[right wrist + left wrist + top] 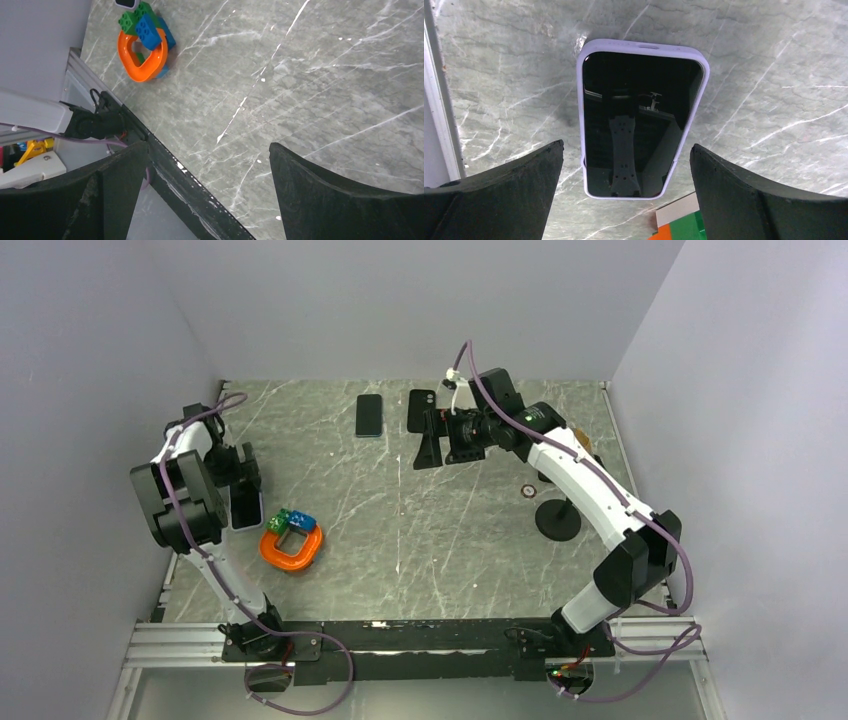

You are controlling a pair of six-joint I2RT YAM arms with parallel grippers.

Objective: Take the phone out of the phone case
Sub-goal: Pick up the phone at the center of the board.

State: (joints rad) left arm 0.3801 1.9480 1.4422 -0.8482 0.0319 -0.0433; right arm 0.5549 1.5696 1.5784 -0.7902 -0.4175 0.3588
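Step in hand: approach. The left gripper point(626, 146) hangs above the phone point(641, 125), jaws released. The phone lies screen-up in its lilac case point(644, 47) on the table point(774, 75). The right gripper point(208, 147) is released and empty. Next move likely calls for pinning the case and peeling an edge.

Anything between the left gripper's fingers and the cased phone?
Left wrist view: bare table either side of the phone case, except a corner of the toy blocks beside one finger.
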